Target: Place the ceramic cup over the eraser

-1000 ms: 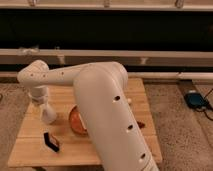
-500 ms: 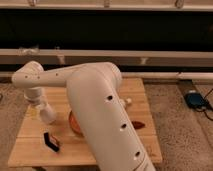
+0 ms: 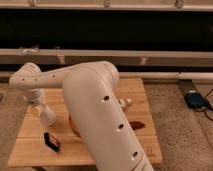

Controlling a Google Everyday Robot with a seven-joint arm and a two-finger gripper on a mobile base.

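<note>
The end effector has dipped slightly toward the wooden desk. The eraser lies near, at its 6 o'clock. I cannot tell its grip. A dark wall stands behind.

wooden table stood mid-room, pale plank top | speckled grey floor lay around the table | pale horizontal ledge ran full width behind the table | dark panels filled the wall above that ledge | blue device lay on the floor right of the table | gripper hung over the table's left part
</note>
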